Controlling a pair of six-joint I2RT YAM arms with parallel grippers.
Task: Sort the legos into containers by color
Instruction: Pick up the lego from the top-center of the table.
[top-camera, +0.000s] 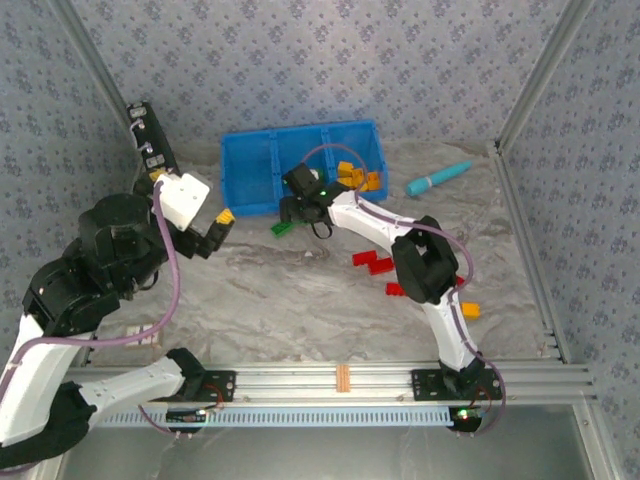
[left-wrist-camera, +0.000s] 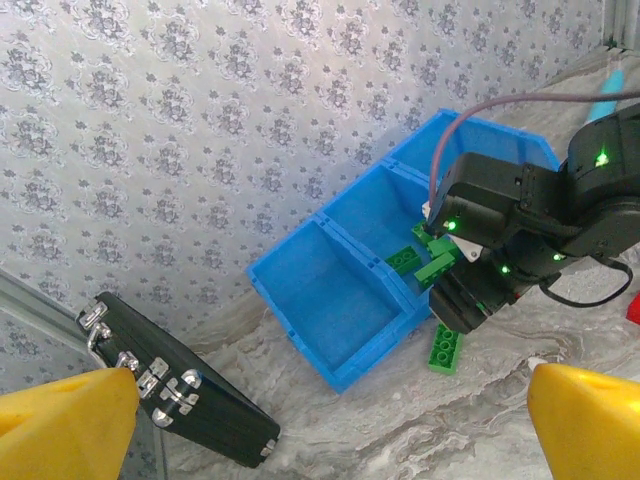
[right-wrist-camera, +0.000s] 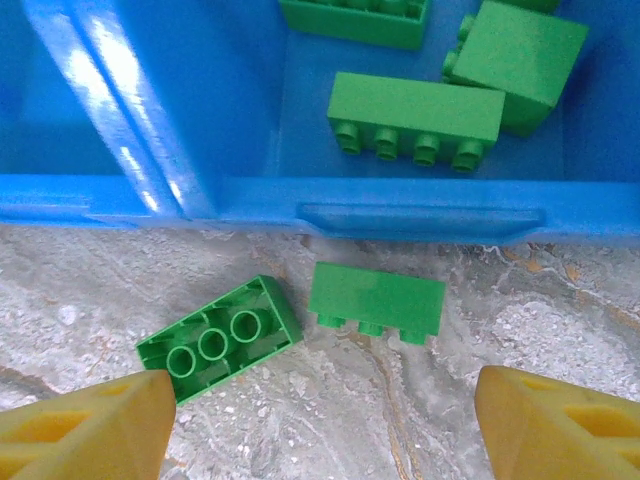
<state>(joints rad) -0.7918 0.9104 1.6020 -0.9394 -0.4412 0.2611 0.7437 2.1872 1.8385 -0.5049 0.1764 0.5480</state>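
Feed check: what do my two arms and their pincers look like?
The left arm and right arm both have white link shells, black joint housings and a looping purple cable. Green lights glow on the right wrist. The left pincer and right pincer each carry orange-yellow fingers.

The blue bin (top-camera: 247, 170) sits at the far side of the marbled worktop (top-camera: 300, 300), with orange-yellow legos (top-camera: 358, 178) piled in its right compartment. The right tool (top-camera: 297, 213) hangs at the bin's near wall, and a green lego (top-camera: 282, 229) lies just beside it. Red legos (top-camera: 372, 262) lie mid-worktop. The left tool (top-camera: 220, 228) hovers near the bin's left corner. A teal stick (top-camera: 438, 178) lies right of the bin, and a black panel (top-camera: 150, 138) stands by the left wall.
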